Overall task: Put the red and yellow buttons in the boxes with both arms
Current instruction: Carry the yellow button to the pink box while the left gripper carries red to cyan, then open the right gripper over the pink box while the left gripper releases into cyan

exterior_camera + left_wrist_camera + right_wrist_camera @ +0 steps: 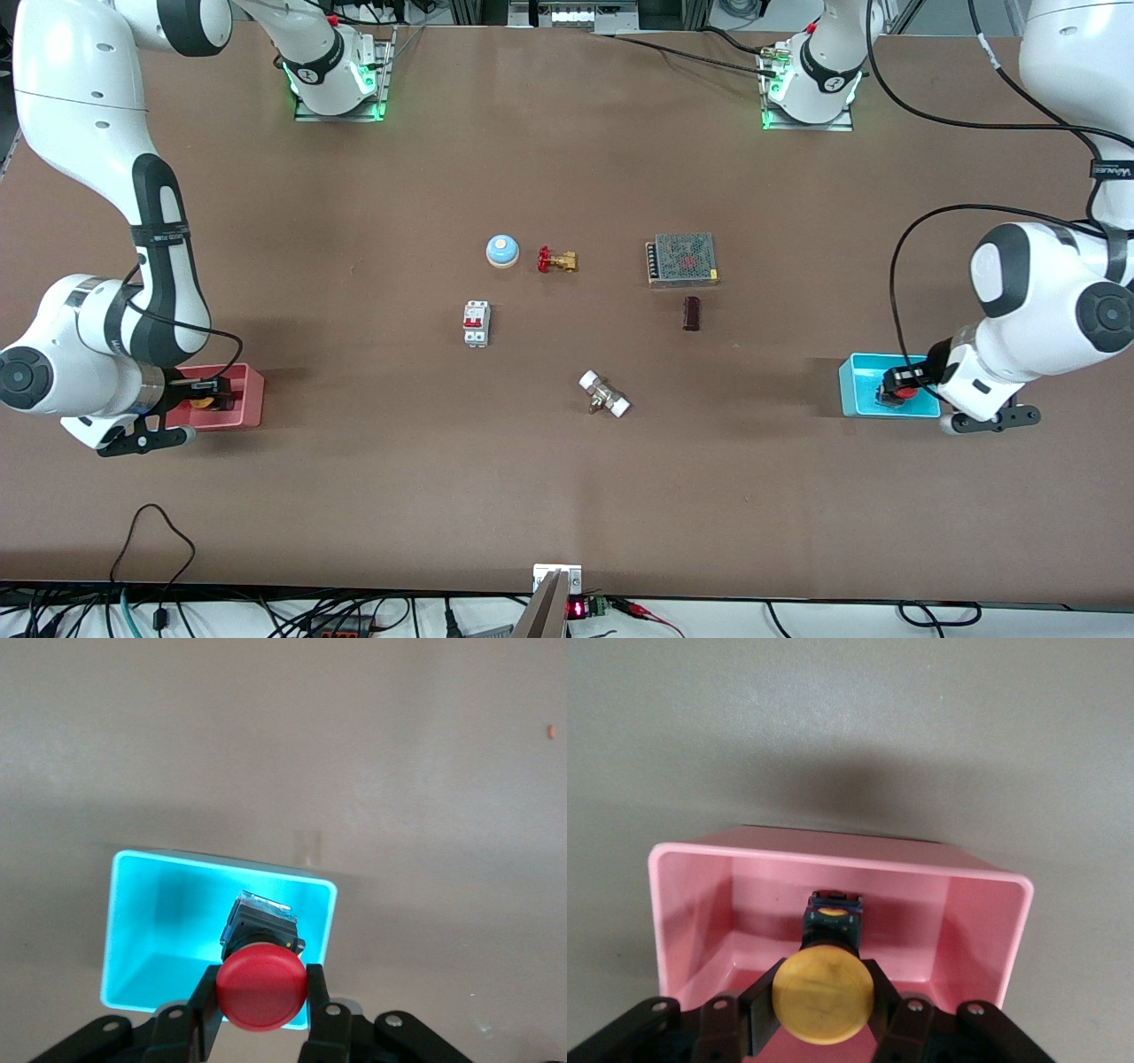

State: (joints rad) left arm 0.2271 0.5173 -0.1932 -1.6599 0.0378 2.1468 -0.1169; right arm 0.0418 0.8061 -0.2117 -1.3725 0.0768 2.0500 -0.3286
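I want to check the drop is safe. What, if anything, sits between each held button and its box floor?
Nothing visible. The left tool holds the red button over the bare cyan box; the right tool holds the yellow button over the bare pink box.

The front camera sits high, faces both arm bases and covers the whole table. The left wrist camera looks close down past the left gripper into the cyan box. The right wrist camera looks close down past the right gripper into the pink box. Each wrist view shares its box with the front view: cyan box, pink box.
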